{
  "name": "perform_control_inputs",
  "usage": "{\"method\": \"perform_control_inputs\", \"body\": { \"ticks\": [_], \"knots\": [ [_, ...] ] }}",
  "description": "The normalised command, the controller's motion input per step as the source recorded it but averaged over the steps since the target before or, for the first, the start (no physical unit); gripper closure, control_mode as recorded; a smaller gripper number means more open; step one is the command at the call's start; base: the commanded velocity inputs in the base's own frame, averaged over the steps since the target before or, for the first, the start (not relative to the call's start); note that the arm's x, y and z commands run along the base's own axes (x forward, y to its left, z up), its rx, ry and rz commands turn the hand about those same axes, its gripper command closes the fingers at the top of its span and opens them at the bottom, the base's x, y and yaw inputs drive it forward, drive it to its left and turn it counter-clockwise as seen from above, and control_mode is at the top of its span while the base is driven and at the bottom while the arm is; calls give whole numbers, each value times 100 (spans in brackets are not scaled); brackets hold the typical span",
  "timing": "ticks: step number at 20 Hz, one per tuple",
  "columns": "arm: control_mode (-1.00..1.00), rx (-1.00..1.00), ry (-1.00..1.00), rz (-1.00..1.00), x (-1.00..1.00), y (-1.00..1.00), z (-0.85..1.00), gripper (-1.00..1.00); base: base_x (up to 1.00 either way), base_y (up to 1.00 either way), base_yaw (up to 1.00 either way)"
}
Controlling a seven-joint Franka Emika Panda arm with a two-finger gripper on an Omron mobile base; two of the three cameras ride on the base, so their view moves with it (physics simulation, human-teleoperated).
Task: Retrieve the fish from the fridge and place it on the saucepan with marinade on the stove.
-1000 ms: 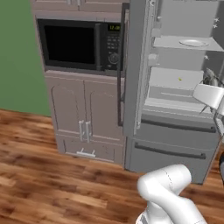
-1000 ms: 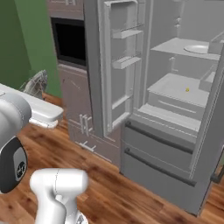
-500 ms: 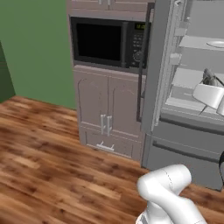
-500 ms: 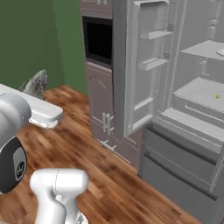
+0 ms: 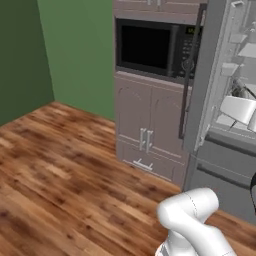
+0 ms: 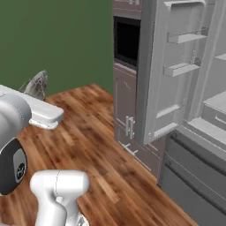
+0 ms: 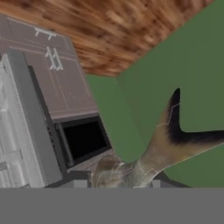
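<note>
The fish, grey-beige with a dark forked tail, sticks up from between my finger tips, and my gripper is shut on it. In the right base view the fish's fanned tail pokes up behind my white arm at the left. The fridge stands at the right with its door swung open, showing door shelves and bottom drawers. It also runs along the left edge of the hand view as the fridge. The saucepan, the marinade and the stove are out of view.
A black-fronted microwave sits in a tall cabinet, with two cabinet doors below it, just left of the fridge. A green wall meets the wooden floor, which stretches wide to the left.
The whole scene has slid to the right in both base views, so the camera has moved left, away from the fridge's inside. The fish stays in my grip.
</note>
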Motion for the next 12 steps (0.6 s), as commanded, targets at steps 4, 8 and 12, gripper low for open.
{"method": "perform_control_inputs", "body": {
  "ticks": [4,8,12],
  "knots": [
    [100,0,0,0,0,0,0,100,-31,0,35],
    [100,0,0,0,0,0,0,100,-33,0,36],
    [100,0,0,0,0,0,0,100,-34,0,36]
  ]
}}
